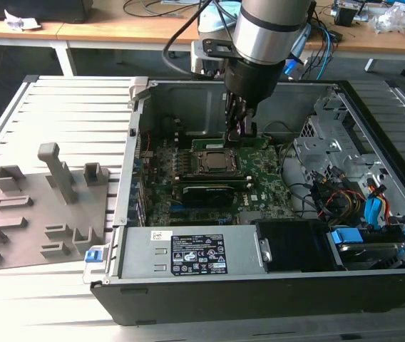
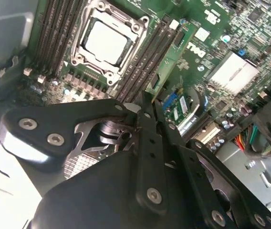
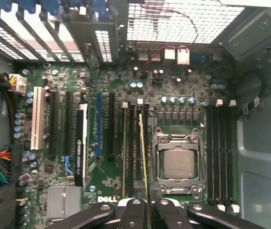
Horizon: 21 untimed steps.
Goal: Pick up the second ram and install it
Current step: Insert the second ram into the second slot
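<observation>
Inside an open black desktop computer case (image 1: 259, 299), lying on its side, a large green motherboard (image 3: 107, 81) fills the floor, with a square silver processor in a metal socket frame (image 3: 178, 164) near its middle and rows of long black memory slots (image 3: 219, 152) on either side of it. The arm's black two-fingered gripper (image 3: 147, 210) is closed on the second ram (image 3: 143, 162), a thin green circuit-board stick held on edge, its lower edge still in the air above the black slots just beside the processor socket. In the second wrist view the same stick (image 2: 166, 62) is held above the slots, clamped at one end by the fingers (image 2: 147, 124). A bundle of red, yellow and black cables (image 1: 334, 196) and blue connectors (image 1: 373, 214) lie at the case's end toward the exterior view's right. The case rests on a pale ribbed metal bench (image 1: 67, 107); a grey plastic fixture plate with upright posts (image 1: 42, 214) sits near the bench's edge on the exterior view's left. Wooden desks (image 1: 103, 28) stand behind.
</observation>
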Available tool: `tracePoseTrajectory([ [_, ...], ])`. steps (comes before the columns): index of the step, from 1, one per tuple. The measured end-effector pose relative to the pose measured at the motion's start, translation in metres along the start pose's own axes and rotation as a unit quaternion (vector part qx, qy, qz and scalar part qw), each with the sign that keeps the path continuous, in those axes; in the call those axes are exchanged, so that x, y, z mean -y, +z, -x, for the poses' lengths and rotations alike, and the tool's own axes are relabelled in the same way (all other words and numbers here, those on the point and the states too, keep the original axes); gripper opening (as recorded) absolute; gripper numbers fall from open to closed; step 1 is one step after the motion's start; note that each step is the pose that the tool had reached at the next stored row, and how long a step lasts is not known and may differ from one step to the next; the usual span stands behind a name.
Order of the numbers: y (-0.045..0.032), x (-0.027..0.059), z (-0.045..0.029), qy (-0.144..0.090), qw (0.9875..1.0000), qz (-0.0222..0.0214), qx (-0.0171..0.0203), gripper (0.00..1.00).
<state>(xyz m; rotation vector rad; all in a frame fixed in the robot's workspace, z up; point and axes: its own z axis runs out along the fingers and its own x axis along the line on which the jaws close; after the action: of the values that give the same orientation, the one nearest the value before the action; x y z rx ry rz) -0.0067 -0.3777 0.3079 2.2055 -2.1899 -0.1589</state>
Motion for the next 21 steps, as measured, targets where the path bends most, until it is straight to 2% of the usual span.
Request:
tracePoseTrajectory([
  [2,0.0017,0.0000,0.0052,0.001,1.0000,0.0000,0.0008,0.14],
  [7,0.0031,-0.0050,0.0058,0.006,0.9999,-0.0007,0.0105,0.14],
  [8,0.0040,-0.0065,0.0058,0.008,0.9999,-0.0008,0.0114,0.14],
  [10,0.0056,-0.0082,0.0057,0.010,0.9999,-0.0009,0.0116,0.14],
  [11,0.0091,-0.0086,0.0055,0.011,0.9999,-0.0009,0.0116,0.14],
  [21,0.0245,-0.0074,0.0047,0.011,0.9999,-0.0009,0.0116,0.14],
])
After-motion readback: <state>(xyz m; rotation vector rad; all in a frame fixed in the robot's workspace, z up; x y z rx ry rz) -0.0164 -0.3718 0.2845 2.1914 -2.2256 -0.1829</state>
